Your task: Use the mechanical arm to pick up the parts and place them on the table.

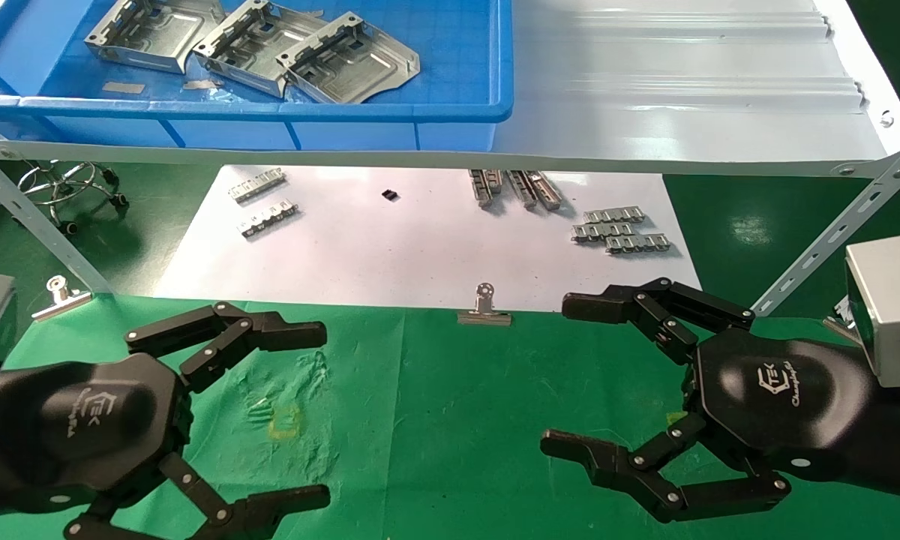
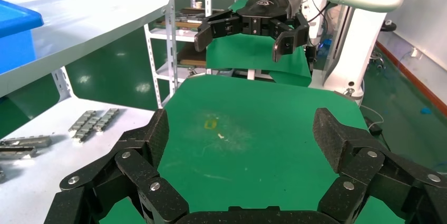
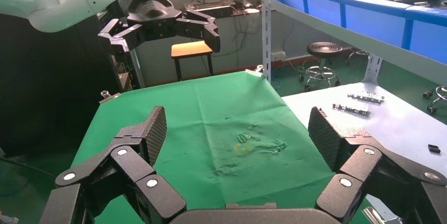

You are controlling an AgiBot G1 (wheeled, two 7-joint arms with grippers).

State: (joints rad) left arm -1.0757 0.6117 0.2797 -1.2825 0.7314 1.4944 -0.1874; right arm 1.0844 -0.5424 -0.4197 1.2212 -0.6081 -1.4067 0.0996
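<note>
Holding my left gripper [image 1: 322,412] over the green table [image 1: 450,405], I note fingers spread wide, grasping nothing — right gripper [image 1: 570,375] likewise. Three parts [image 1: 255,45] lie overlapping in the blue bin [image 1: 270,112] on the shelf.

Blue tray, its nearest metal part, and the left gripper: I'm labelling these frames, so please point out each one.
Blue tray [image 1: 390,110]: head view, on its front rim.
Nearest metal part [image 1: 349,69]: head view, on the plate's flat middle.
Left gripper [image 1: 322,412]: head view, midway between its open fingertips.
</note>
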